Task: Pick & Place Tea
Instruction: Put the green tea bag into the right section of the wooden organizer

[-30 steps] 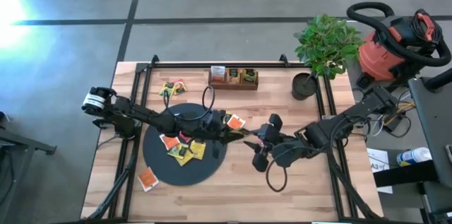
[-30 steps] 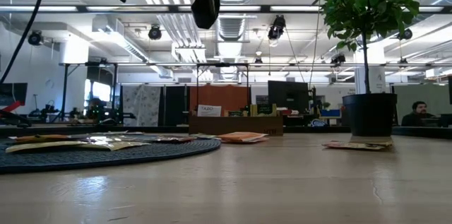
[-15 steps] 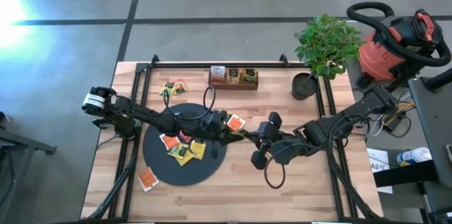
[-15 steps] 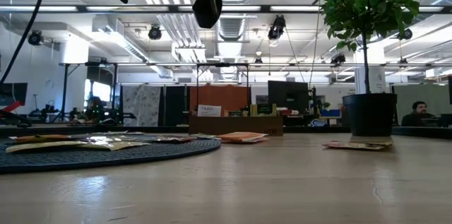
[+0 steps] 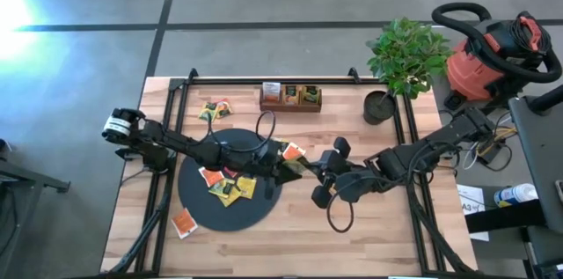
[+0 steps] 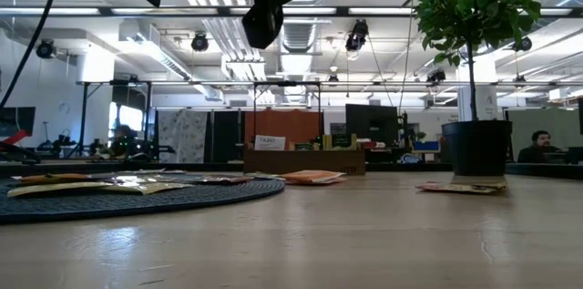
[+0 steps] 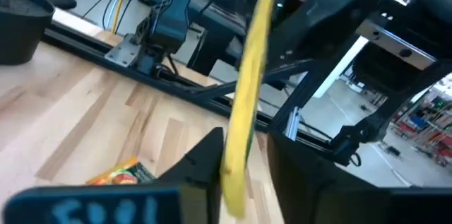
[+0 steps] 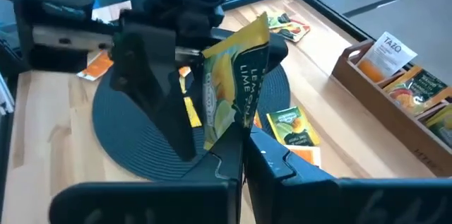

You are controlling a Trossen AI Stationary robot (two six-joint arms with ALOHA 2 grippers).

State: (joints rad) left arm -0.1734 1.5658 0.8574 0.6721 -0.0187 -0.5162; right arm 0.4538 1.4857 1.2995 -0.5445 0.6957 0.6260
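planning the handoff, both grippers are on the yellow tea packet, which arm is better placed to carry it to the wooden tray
Right, probably. The right gripper already pinches the yellow tea packet, and the left gripper is letting go of it. The right arm has open table between it and the wooden tray, while the left arm stretches across the black disc.

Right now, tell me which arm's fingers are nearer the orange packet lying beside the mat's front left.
Left. The left fingers hang above the mat's right edge, across the mat from the orange packet; the right fingers, shut on a yellow packet, are farther off.
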